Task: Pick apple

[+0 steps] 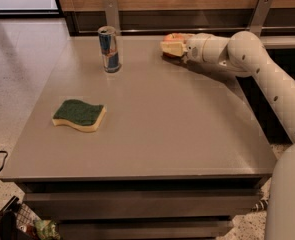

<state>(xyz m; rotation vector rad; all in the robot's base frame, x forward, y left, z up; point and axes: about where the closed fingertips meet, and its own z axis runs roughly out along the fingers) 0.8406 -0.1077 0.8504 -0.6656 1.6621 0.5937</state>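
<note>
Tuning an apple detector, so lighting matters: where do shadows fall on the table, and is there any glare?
Camera view: soft, even light; the darkest shadow lies on the table under the gripper and arm, by the apple at the far edge; the can throws little shadow; no strong glare on the tabletop.

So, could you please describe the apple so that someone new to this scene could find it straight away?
Start at the grey table and go to its far edge, right of the blue-silver can. There the gripper is at the apple, the only small, round, red-orange thing there.
</note>
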